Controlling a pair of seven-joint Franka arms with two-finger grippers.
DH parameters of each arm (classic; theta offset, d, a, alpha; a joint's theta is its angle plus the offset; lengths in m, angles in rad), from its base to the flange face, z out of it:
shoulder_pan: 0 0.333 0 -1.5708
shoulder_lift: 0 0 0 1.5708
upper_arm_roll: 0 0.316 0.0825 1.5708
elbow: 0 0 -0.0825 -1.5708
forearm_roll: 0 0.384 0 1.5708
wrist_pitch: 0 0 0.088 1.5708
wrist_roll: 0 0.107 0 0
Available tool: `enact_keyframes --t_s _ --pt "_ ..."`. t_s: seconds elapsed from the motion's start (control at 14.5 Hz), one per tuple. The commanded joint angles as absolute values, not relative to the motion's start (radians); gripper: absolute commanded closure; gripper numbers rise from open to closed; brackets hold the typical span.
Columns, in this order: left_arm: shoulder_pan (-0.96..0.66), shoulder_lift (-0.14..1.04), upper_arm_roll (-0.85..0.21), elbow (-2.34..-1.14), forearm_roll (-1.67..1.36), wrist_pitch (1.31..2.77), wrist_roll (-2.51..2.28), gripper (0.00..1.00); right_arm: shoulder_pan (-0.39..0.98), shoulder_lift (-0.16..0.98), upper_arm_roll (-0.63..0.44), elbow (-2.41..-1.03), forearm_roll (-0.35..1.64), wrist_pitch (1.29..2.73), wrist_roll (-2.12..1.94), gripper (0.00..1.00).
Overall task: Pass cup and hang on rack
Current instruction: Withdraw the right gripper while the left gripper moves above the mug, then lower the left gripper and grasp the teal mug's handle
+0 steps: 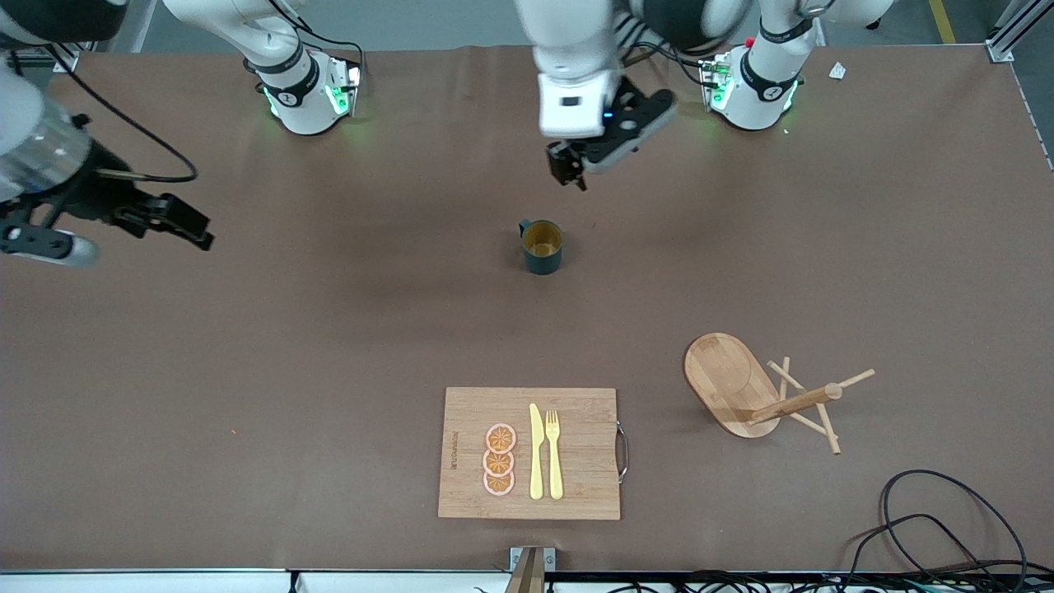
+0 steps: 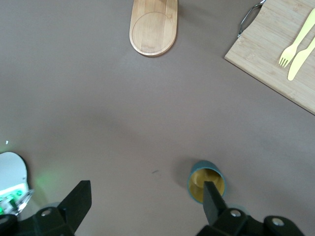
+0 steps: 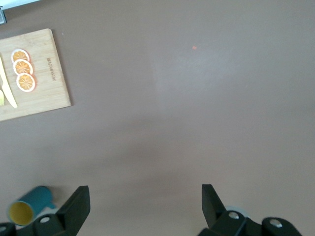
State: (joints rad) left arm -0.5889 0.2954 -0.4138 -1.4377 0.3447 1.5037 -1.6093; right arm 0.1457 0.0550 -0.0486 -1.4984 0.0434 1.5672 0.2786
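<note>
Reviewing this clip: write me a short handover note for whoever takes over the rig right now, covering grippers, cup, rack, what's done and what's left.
Left gripper: open, empty, in the air over the table just past the cup, on the bases' side.
Right gripper: open, empty, moving over the right arm's end of the table.
Cup: upright mid-table, untouched, handle toward the right arm's end.
Rack: nearer the front camera than the cup, toward the left arm's end, beside the cutting board.
Done: nothing yet; no grasp.
Left: pick up the cup, pass it between arms, hang it on a rack peg.
</note>
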Motion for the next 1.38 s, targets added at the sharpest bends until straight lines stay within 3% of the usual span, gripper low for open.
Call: enact_keyframes --t_s 0.0,0.48,1.31 --pt "-0.701 0.415 -0.408 -1.411 0.475 1.523 -1.777 0.00 0.077 0.037 -0.029 -1.503 0.008 1.559 0.138 0.00" --pt "-0.897 0.722 -0.400 -1.376 0.759 1.543 -2.123 0.00 -0.026 0.031 -0.026 -1.467 -0.060 1.571 -0.027 0.00" --pt "-0.946 0.903 -0.365 -1.373 0.887 1.704 -2.335 0.04 -0.052 0.038 -0.025 -1.433 -0.057 1.578 -0.084 0.00"
